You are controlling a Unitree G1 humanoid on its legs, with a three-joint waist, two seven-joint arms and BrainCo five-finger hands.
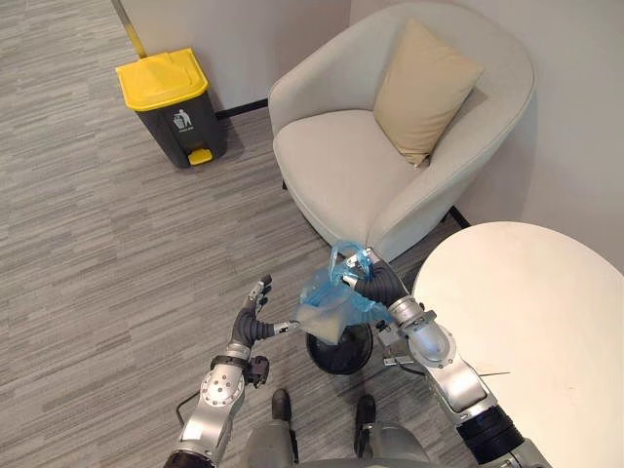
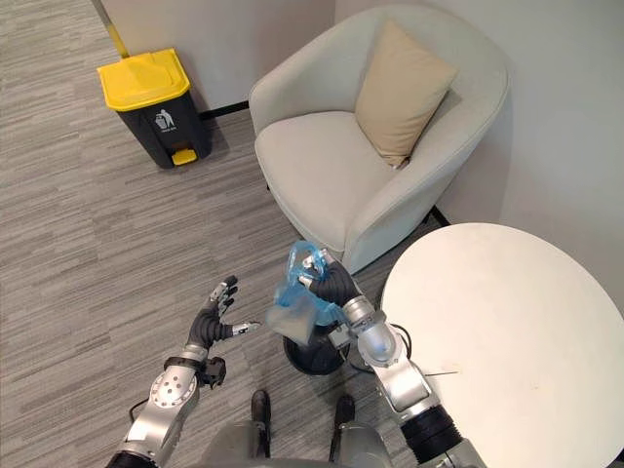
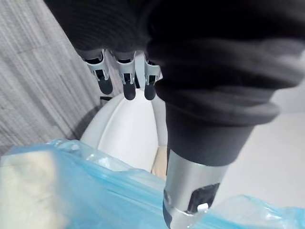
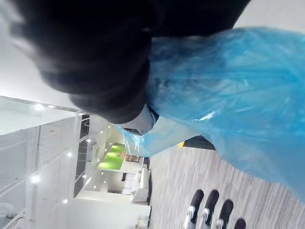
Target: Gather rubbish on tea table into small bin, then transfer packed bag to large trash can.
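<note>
The right hand (image 1: 373, 284) is up beside the worktop (image 1: 531, 322), its fingers curled round the gathered top of a blue bag (image 1: 327, 308). Loops of the thin plastic stick up above the fist. The bag hangs from that grip, and something pale shows through its lower half. Right under it on the floor (image 1: 97, 244) stands the small black bin (image 1: 343, 353). The bag's bottom overlaps the bin's mouth from here, and I cannot tell whether it has cleared the rim.

The left hand (image 1: 253, 320) is held out on the other side of the bag, fingers straight and a little spread, thumb pointing toward the plastic. The thumb tip is just beside the bag, though I cannot tell if it touches. In the left wrist view, the blue plastic shows close up past the straight fingers (image 3: 129, 86).

Behind the bin is a cream armchair (image 1: 341, 166) with a tan cushion (image 1: 424, 86) leaning in its corner. The large trash can (image 1: 174, 107), dark grey with a yellow lid, stands by the wall, well apart from the bag.
</note>
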